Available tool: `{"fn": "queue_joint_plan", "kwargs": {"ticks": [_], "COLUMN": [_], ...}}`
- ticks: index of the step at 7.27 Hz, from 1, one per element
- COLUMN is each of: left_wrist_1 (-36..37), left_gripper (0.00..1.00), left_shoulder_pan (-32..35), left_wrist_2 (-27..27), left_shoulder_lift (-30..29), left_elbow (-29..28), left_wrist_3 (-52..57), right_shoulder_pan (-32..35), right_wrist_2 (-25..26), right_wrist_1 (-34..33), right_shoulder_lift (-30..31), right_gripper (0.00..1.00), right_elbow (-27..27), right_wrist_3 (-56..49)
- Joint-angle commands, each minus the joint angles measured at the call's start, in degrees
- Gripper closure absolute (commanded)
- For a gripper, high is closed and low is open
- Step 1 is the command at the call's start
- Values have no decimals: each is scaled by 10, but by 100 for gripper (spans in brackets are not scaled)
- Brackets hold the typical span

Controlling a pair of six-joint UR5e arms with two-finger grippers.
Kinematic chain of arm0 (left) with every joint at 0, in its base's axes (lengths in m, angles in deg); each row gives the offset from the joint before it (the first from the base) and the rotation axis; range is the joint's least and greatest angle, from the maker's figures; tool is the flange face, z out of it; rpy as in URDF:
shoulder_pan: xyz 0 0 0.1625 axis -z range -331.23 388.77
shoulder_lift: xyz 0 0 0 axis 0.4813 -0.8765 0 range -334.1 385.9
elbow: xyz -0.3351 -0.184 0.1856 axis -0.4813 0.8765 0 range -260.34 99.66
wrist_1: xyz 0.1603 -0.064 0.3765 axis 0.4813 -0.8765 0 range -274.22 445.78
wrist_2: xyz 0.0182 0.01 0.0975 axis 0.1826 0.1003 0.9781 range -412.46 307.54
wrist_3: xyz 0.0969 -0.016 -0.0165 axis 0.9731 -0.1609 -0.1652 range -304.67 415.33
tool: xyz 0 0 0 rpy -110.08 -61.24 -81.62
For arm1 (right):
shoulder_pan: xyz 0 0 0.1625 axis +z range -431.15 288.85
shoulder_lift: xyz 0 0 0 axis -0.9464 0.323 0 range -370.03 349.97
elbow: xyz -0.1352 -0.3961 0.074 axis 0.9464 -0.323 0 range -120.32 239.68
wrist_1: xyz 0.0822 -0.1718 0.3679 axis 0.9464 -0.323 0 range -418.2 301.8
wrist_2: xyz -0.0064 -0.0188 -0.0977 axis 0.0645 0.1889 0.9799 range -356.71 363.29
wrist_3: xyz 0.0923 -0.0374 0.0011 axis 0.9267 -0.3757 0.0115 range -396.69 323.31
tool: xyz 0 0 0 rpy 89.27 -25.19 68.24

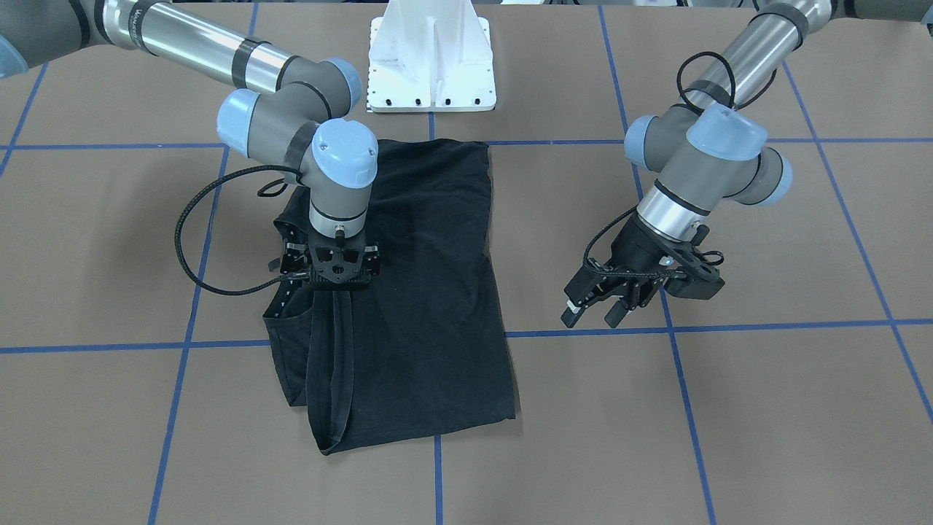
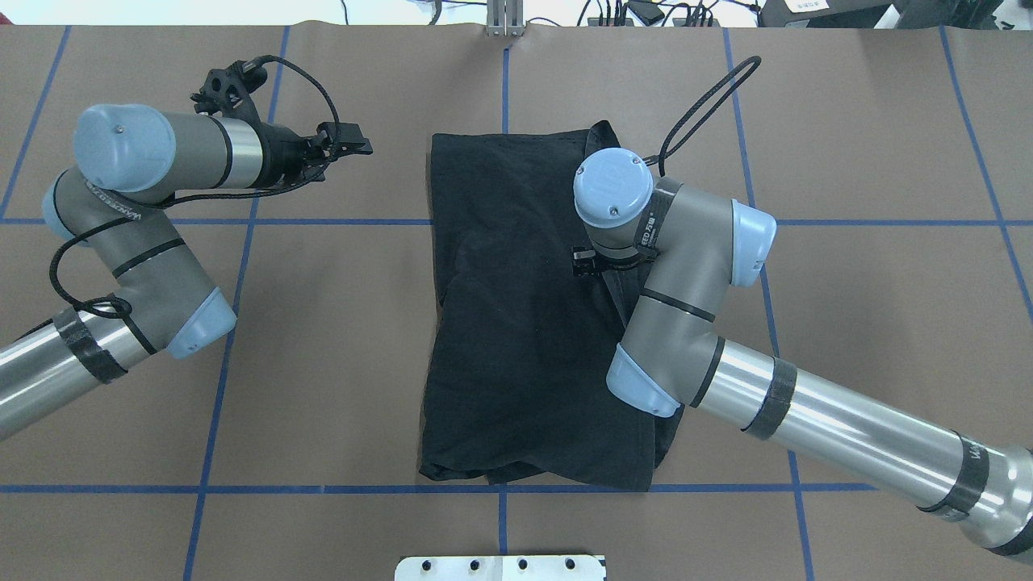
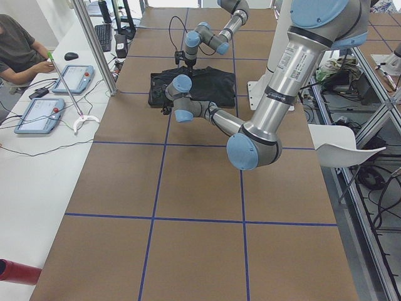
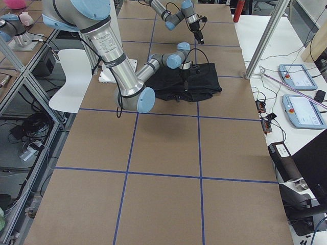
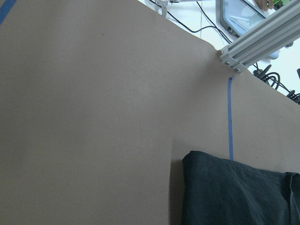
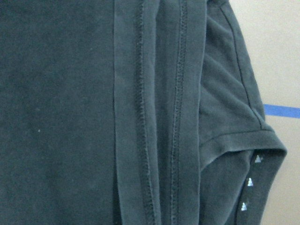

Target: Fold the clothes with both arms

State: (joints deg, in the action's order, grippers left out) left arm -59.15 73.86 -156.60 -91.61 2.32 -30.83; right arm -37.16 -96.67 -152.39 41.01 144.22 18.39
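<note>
Right pincer [image 1: 332, 286] is pointing straight down onto the folded side of the black T-shirt [image 1: 430, 292], but I can't tell if it's pinching cloth. Left pincer [image 1: 592, 315] is hanging spread open, tilted over bare counter [image 1: 729, 423], well off the shirt. The shirt's lying mid-counter, folded lengthwise. I'm guessing the crosswise fold is next, needing both pincers on one end.

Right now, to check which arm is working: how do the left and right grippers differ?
The left gripper hangs tilted over the table, beside the T-shirt; the right gripper points straight down over it. The left gripper's jaws stand open; the right gripper's are hidden by its own body. Both are black and cabled.
</note>
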Motion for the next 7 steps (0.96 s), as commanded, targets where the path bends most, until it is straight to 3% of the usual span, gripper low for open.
{"fn": "queue_joint_plan", "kwargs": {"ticks": [1,3,6,7], "left_wrist_1": [0,0,0,0], "left_gripper": [0,0,0,0], "left_shoulder_pan": [0,0,0,0], "left_wrist_2": [0,1,0,0], "left_shoulder_lift": [-1,-1,0,0], "left_elbow": [0,0,2,6], "left_wrist_3": [0,0,0,-1], "right_shoulder_pan": [20,55,78,78], "right_wrist_2": [-8,-15,-49,-64], "right_wrist_1": [4,3,-4,-1], "right_shoulder_lift": [66,143,118,117], "right_gripper": [0,0,0,0], "right_elbow": [38,109,120,125], "right_wrist_3": [-47,-121,-113,-44]}}
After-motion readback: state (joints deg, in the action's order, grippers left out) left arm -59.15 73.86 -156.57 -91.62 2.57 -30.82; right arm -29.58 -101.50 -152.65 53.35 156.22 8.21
